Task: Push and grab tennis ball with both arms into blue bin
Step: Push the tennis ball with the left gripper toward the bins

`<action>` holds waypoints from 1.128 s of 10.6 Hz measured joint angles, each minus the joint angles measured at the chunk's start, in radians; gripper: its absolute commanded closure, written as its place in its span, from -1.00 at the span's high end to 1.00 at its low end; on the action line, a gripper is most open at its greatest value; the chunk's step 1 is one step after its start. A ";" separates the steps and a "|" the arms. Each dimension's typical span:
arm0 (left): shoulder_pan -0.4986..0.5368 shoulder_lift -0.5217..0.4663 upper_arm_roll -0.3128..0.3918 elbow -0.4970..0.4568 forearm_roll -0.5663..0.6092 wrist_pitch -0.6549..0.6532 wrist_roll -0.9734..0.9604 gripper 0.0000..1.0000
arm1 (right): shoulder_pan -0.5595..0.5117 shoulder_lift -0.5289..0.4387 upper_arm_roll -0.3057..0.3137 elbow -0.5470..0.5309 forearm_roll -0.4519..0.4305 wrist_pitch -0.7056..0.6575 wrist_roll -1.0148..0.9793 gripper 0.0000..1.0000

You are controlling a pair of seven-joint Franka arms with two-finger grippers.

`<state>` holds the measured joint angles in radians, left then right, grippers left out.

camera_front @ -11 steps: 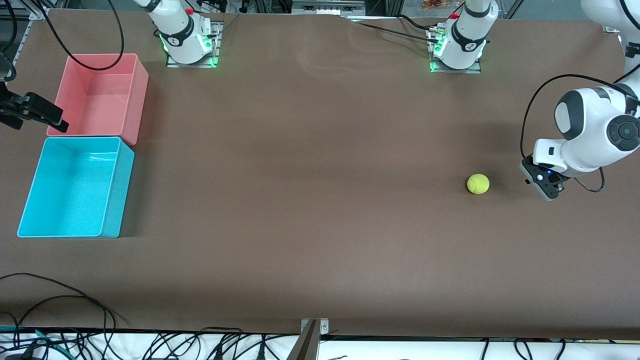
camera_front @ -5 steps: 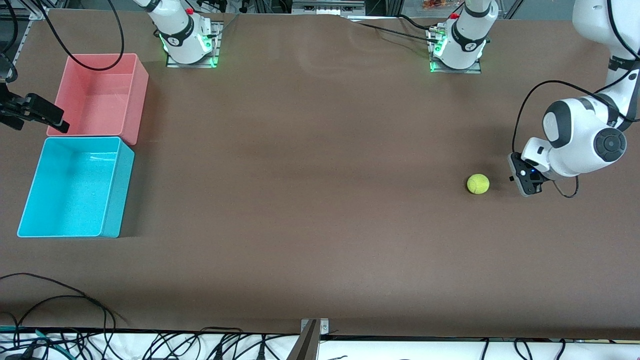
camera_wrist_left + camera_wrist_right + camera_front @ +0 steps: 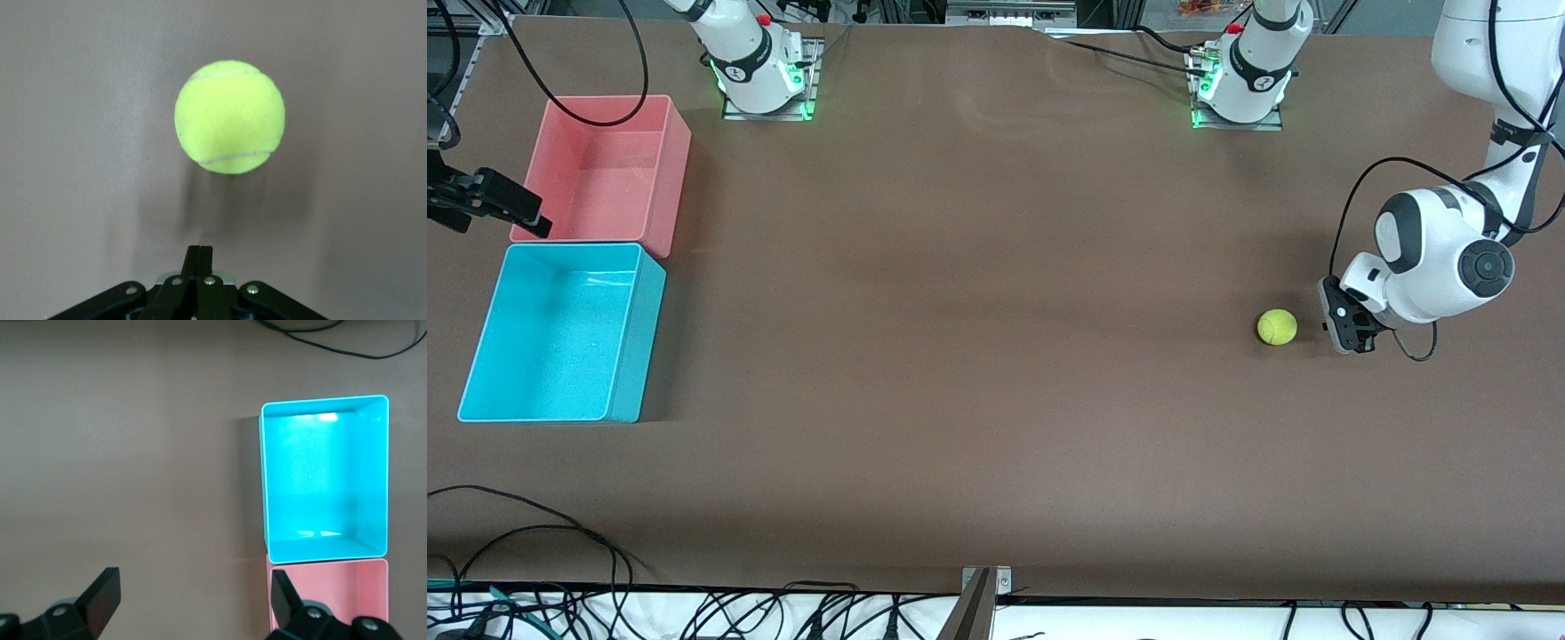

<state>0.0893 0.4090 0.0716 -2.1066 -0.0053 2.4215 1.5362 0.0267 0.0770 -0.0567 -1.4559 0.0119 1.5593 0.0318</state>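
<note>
Front view: The tennis ball (image 3: 1277, 326) rests on the brown table (image 3: 978, 356) toward the left arm's end, well apart from both bins. The left gripper (image 3: 1343, 333) sits low just beside the ball, on the side toward the left arm's end of the table, with a small gap between them. The blue bin (image 3: 560, 333) stands at the right arm's end of the table, touching the pink bin (image 3: 605, 169), which lies farther from the front camera. The right gripper (image 3: 494, 203) hangs at the table edge beside the pink bin; this arm waits.

Left wrist view: The left gripper (image 3: 198, 257) has its fingers (image 3: 198, 267) clenched together, holding nothing. The tennis ball (image 3: 229, 117) lies on the table directly ahead of the fingertips, not touching them.

Right wrist view: The right gripper (image 3: 193, 603) has its fingers (image 3: 100, 597) spread wide, released, with nothing between them. The blue bin (image 3: 324, 480) and part of the pink bin (image 3: 327, 587) show below, both empty, their short walls touching.
</note>
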 measured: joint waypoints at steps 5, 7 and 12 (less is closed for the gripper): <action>-0.015 0.023 -0.012 0.001 -0.013 0.033 0.001 -1.00 | -0.002 0.000 0.000 0.000 0.000 0.000 0.000 1.00; -0.015 0.036 -0.012 0.001 -0.013 0.057 0.001 -1.00 | -0.002 0.002 0.000 0.000 0.000 0.000 0.000 1.00; -0.016 0.053 -0.016 0.003 -0.024 0.070 0.001 -1.00 | -0.002 0.002 0.000 0.000 0.000 0.001 0.000 1.00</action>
<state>0.0736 0.4618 0.0552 -2.1035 -0.0289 2.4911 1.5370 0.0248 0.0794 -0.0570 -1.4560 0.0119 1.5598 0.0318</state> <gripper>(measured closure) 0.991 0.000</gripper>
